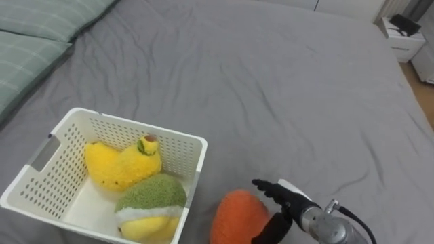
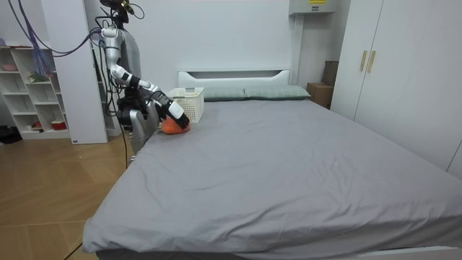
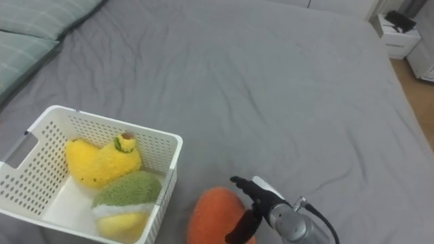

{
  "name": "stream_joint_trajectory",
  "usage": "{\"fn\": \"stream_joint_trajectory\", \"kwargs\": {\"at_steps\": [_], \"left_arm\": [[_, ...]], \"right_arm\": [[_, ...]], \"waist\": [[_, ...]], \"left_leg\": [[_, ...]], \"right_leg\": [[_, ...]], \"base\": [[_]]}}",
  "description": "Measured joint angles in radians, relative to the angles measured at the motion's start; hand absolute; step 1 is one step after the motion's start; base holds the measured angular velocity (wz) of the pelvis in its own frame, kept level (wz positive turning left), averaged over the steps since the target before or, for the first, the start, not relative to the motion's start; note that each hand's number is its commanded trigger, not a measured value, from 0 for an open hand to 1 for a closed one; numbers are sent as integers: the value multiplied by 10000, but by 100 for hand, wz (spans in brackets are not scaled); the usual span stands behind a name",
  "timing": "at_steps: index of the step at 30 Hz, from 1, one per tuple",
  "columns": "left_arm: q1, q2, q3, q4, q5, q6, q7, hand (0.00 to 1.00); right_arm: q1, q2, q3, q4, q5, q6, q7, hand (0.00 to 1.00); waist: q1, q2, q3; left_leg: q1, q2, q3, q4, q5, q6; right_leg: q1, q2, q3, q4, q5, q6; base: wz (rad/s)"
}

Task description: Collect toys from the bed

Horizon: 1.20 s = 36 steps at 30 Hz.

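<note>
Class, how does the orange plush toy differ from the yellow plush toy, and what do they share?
The orange plush toy lies on the grey bed, outside the white basket; the yellow plush toy lies inside it. The orange one is plain and rounded; the yellow one has a greenish tip. The right hand is beside the orange toy, not the yellow one. Both are fluffy.

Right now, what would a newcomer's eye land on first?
The orange toy on the grey bed, close to the robot, with the right hand against its right side, fingers straight. Next comes the white basket just left of it, holding a yellow toy and a green toy.
</note>
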Motion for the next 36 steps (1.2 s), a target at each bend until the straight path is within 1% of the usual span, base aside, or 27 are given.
{"fn": "stream_joint_trajectory", "kwargs": {"at_steps": [1, 2, 3, 4, 6, 7, 11, 14, 17, 20, 22, 26, 36], "left_arm": [[-10, 30, 2, -1, 0, 0, -23, 0], [-10, 35, 2, -1, 0, 1, -52, 0], [-8, 35, 2, -1, 0, 5, -71, 0], [-6, 34, 1, -1, 1, 20, -102, 0], [-6, 35, 12, 0, 5, 72, -173, 0], [-6, 35, 42, 2, 6, 89, -213, 0], [-2, 52, 53, 5, 8, 163, -252, 0], [-3, 48, 2, 15, 7, 184, -252, 0], [-3, 38, -35, 20, 6, 193, -259, 0], [-2, 35, -62, 26, 2, 226, -265, 0], [-4, 15, -79, 25, 1, 231, -266, 0], [-9, 2, -80, 25, 1, 234, -270, 0], [-18, 4, -78, -49, 2, 209, -336, 0]], "right_arm": [[3, 18, 5, 208, -103, 19, 106, 0], [2, 19, 4, 381, -200, 26, 149, 9], [2, 20, 4, 438, -277, 40, 166, 26], [-1, 25, 0, 460, -394, 145, 215, 44], [-49, 35, -4, 508, -510, 229, 334, 97], [-108, 61, -15, 584, -585, 231, 375, 100], [-279, 128, 16, 902, -813, 287, 394, 100], [-286, 200, 218, 1069, -882, 373, 440, 100], [-286, 303, 265, 1243, -882, 375, 502, 100], [-285, 303, 505, 1276, -872, 430, 511, 100], [-286, 305, 711, 1310, -866, 435, 502, 100], [-286, 308, 799, 1311, -812, 432, 480, 100], [-286, 307, 789, 1285, -799, 352, 354, 100]], "waist": [[47, -51, 28], [123, -73, 34], [146, -82, 33], [157, -100, 33], [168, -117, 21], [168, -119, 20], [254, -132, 10], [361, -169, -13], [417, -164, -8], [459, -149, 3], [465, -117, 39], [462, -91, 59], [429, -135, 29]], "left_leg": [[-12, 0, -6, -9, -1, 1], [-22, -1, -6, -11, -7, 7], [-23, -1, -8, -12, -11, 12], [-24, 0, -9, -13, -19, 15], [-23, 1, -9, -14, -24, 14], [-22, 2, -9, -14, -24, 14], [-18, 5, -10, -5, -23, 14], [-16, 6, -21, -3, -24, 13], [-18, 6, -28, -2, -24, 13], [-21, 8, -30, -4, -25, 12], [-21, 8, -26, -4, -25, 11], [-23, 8, -26, -7, -25, 11], [-30, 5, -36, 7, -24, 11]], "right_leg": [[-9, 0, -5, -2, 0, 1], [-20, 0, -3, -3, 2, 3], [-21, 0, -3, -3, 3, 5], [-21, 1, -3, -3, 4, 7], [-17, 3, -2, -3, 6, 8], [-16, 5, -2, -3, 7, 8], [-9, 12, 1, -2, 12, 7], [-4, 14, -5, -2, 14, 6], [-3, 14, -7, -3, 15, 7], [-5, 14, -37, -5, 15, 7], [-7, 14, -59, -6, 15, 7], [-14, 14, -62, -8, 14, 7], [3, 8, -88, -7, 15, 7]], "base": [[0], [0], [0], [0], [0], [0], [0], [0], [0], [0], [0], [0], [0]]}}
